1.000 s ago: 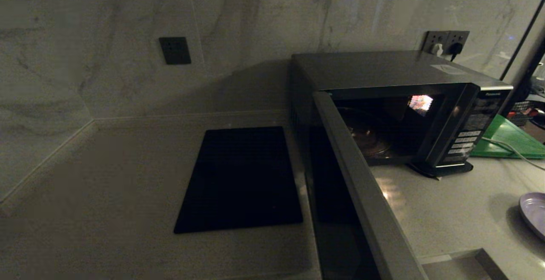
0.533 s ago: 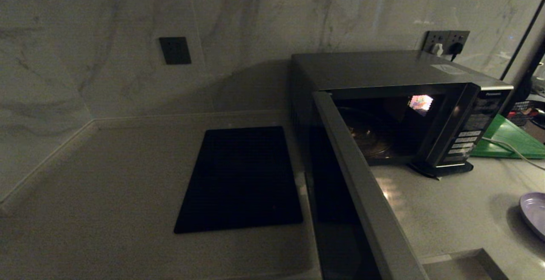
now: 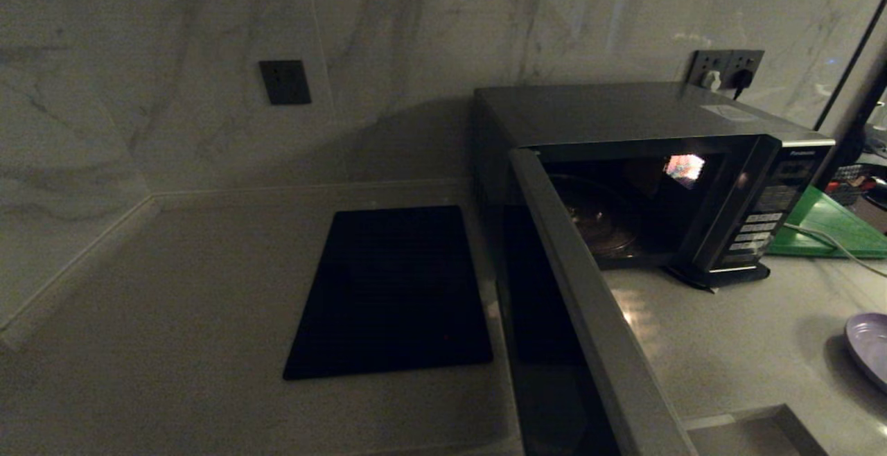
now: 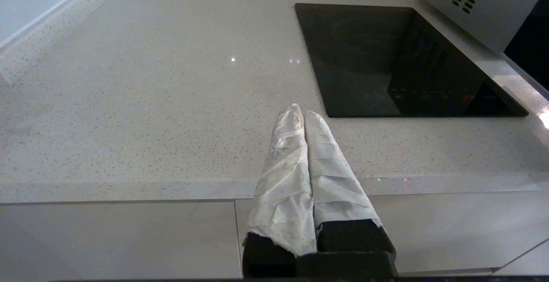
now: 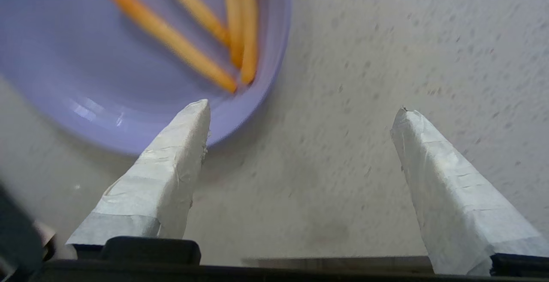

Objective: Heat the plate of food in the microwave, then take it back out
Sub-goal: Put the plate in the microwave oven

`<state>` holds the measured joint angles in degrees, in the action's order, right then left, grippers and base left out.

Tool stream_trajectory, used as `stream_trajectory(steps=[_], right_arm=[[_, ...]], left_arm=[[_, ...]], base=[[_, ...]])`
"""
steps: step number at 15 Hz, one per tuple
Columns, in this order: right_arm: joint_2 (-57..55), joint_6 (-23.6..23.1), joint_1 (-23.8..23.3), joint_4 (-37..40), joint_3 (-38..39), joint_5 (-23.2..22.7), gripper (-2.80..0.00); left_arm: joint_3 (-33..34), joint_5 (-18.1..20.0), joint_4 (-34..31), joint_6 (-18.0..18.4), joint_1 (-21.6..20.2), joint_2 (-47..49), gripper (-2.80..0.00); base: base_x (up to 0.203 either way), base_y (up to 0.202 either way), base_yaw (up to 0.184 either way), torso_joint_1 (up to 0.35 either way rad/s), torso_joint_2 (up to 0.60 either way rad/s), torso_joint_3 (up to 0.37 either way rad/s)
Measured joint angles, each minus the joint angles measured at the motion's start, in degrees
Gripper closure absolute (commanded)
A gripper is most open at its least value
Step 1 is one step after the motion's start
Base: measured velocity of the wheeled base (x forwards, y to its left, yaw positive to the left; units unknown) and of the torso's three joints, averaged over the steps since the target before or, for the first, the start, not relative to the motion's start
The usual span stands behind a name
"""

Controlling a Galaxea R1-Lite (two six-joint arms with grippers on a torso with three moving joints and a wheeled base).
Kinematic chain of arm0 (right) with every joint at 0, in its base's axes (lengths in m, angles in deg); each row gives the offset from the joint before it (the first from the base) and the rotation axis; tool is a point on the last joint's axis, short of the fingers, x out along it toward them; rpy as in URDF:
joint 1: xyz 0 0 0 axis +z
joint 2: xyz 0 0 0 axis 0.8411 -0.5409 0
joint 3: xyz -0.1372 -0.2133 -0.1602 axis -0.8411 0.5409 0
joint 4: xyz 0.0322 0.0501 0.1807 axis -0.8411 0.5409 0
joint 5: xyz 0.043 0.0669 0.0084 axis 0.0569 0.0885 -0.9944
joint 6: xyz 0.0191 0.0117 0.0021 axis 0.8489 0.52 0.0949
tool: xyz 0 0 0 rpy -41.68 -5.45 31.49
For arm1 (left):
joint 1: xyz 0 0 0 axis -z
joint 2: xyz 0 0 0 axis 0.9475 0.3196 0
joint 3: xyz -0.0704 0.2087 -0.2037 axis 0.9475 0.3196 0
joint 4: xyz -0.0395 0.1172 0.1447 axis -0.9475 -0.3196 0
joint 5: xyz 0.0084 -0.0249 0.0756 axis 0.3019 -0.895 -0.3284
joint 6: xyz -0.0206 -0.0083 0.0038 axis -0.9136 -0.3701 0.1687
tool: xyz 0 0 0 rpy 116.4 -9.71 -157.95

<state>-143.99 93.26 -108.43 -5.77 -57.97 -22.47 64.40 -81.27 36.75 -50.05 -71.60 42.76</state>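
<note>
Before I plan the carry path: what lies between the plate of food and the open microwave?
Only bare pale countertop lies between the plate of food and the microwave, as the head view shows.

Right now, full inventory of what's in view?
microwave: 1, dark grey and silver, on the counter by the back wall, door swung open, cavity empty
plate of food: 1, pale lilac with four orange sticks, on the counter right of the microwave
black slab: 1, flat, left of the microwave
green board: 1, behind the microwave's right side
wall sockets: dark, two plugs in, above the microwave
wall plate: 1, dark, on the back wall
counter: pale speckled stone
left hand: white-wrapped fingers together, over the counter's front edge
right hand: fingers apart, beside the plate's rim
</note>
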Motion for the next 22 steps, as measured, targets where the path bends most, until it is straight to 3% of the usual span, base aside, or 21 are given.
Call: stream_trajectory(steps=[10,22], right_arm=[[-8.83,-1.35,-1.81,0.38,-7.0,0.13,-2.8],[-12.16,-2.2,-0.06,0.51,-8.71,1.21,-2.8]], left_arm=[[0.0,-0.01,0.01,0.02,0.0,0.0,0.0],[0.0,0.01,0.0,0.01,0.0,0.0,0.0]], base=[[0.0,0.0,0.0,0.0,0.0,0.0],[0.0,0.0,0.0,0.0,0.0,0.0]])
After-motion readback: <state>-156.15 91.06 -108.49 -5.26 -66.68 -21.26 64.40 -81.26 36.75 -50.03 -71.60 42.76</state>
